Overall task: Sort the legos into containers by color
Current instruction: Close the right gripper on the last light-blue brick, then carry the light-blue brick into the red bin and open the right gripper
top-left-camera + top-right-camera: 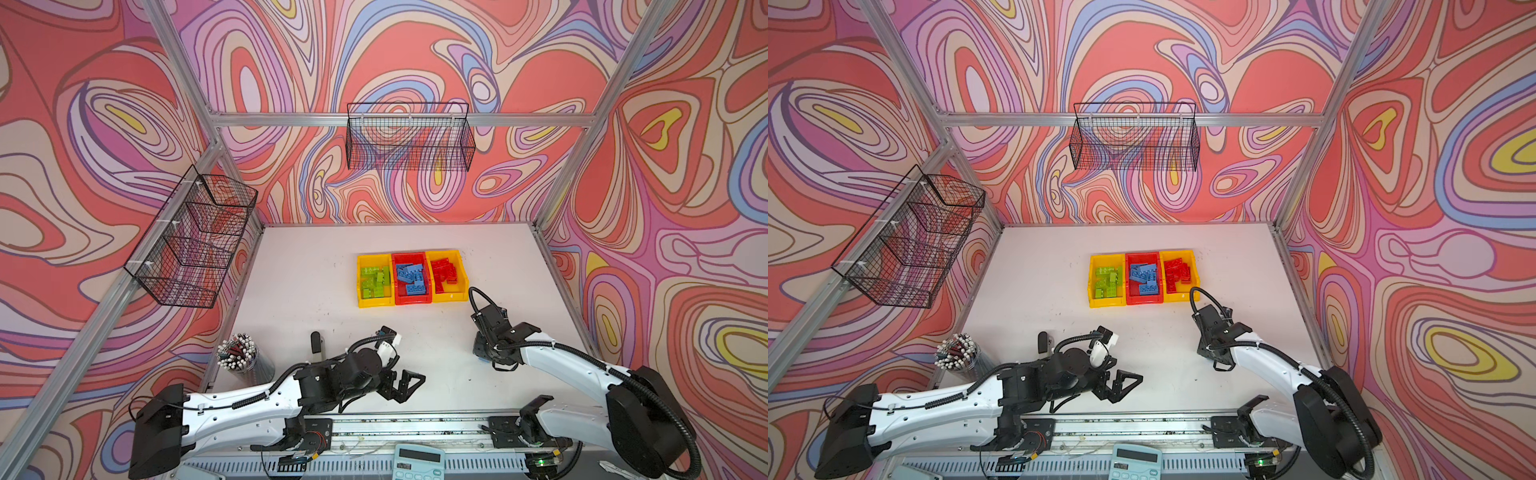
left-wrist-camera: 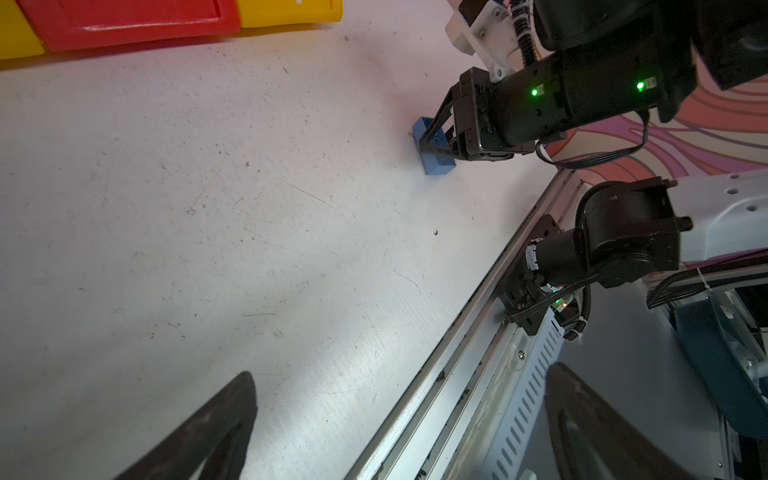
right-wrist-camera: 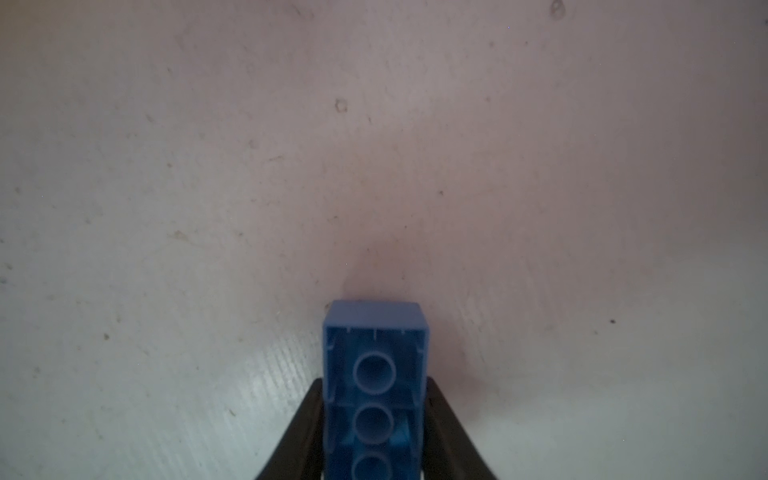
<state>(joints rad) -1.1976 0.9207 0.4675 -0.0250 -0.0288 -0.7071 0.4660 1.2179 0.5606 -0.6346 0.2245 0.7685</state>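
Note:
Three containers stand side by side mid-table in both top views. A yellow bin (image 1: 360, 291) holds lime green legos (image 1: 375, 280), a red bin (image 1: 411, 301) holds blue legos (image 1: 411, 280), and a second yellow bin (image 1: 453, 296) holds red legos (image 1: 444, 272). One blue brick (image 3: 374, 374) lies on the table with its hollow underside up, in front of the bins at the right. My right gripper (image 3: 374, 419) is shut on its two long sides; the left wrist view shows that grip on the brick (image 2: 436, 164) too. My left gripper (image 1: 409, 384) hangs open and empty near the front rail.
A cup of pencils (image 1: 241, 353) stands at the front left, with a small black upright object (image 1: 316, 343) beside it. A calculator (image 1: 417, 459) lies beyond the front rail (image 1: 415, 428). Black wire baskets hang on the left wall (image 1: 195, 241) and back wall (image 1: 409, 137).

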